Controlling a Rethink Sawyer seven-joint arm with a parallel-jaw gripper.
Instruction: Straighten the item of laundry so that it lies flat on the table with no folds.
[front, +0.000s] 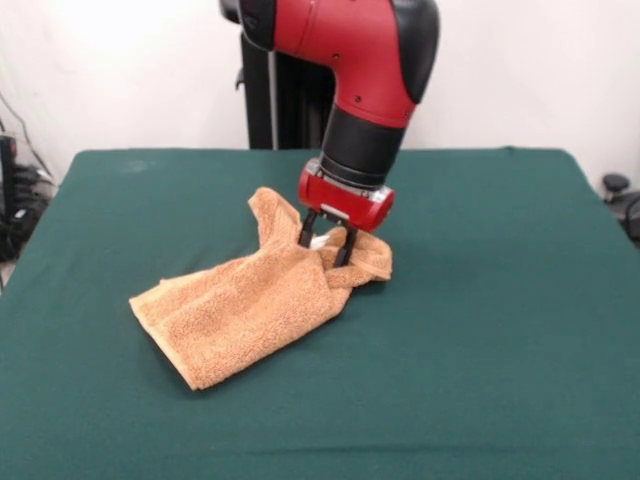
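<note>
Black two-fingered claw (326, 242) on the red arm, open around a raised fold of the fluffy orange-tan terry towel (250, 305), near a white tag. Towel rumpled mid-table, rest trailing flat. Soft, light, limp; probably best pinched at a corner or edge. Dark green felt table (500, 330), white wall (530, 70) behind.

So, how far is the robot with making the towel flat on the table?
Done: most of the towel already lies on the table. In hand: the gripper is down at the bunched far end, its fingers around a raised fold there. Left: that end stays humped and folded over, so it needs spreading.
</note>
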